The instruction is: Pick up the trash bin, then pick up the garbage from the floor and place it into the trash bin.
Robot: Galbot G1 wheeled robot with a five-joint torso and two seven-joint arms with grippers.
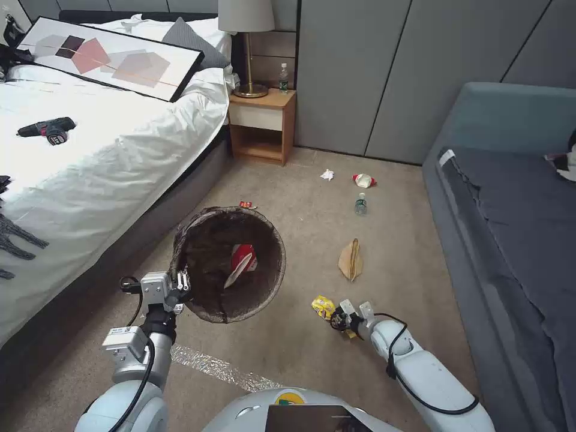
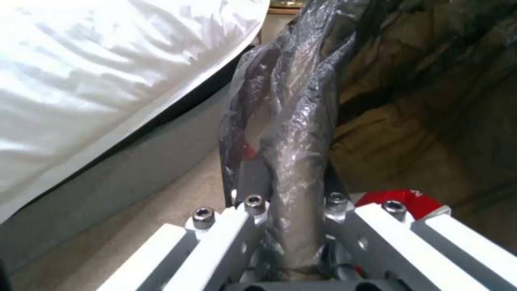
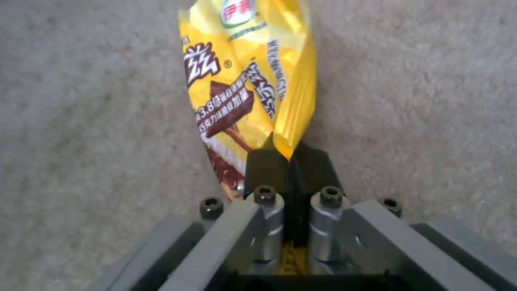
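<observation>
Meanwhile the left end effector [image 1: 182,282] is clenched on the bag-lined rim of the trash bin [image 1: 228,264], held above the carpet beside the bed [image 1: 90,156]; the right end effector [image 1: 341,317] pinches a yellow snack wrapper [image 3: 242,76] near the floor.

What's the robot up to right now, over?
Left claw shut on trash bin rim. Right claw shut on yellow snack wrapper, low over carpet. Nothing between wrapper and bin.

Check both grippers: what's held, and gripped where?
Left gripper is shut on the trash bin, pinching its bag-covered rim. Right gripper is shut on a yellow snack wrapper, pinched at one end.
</observation>
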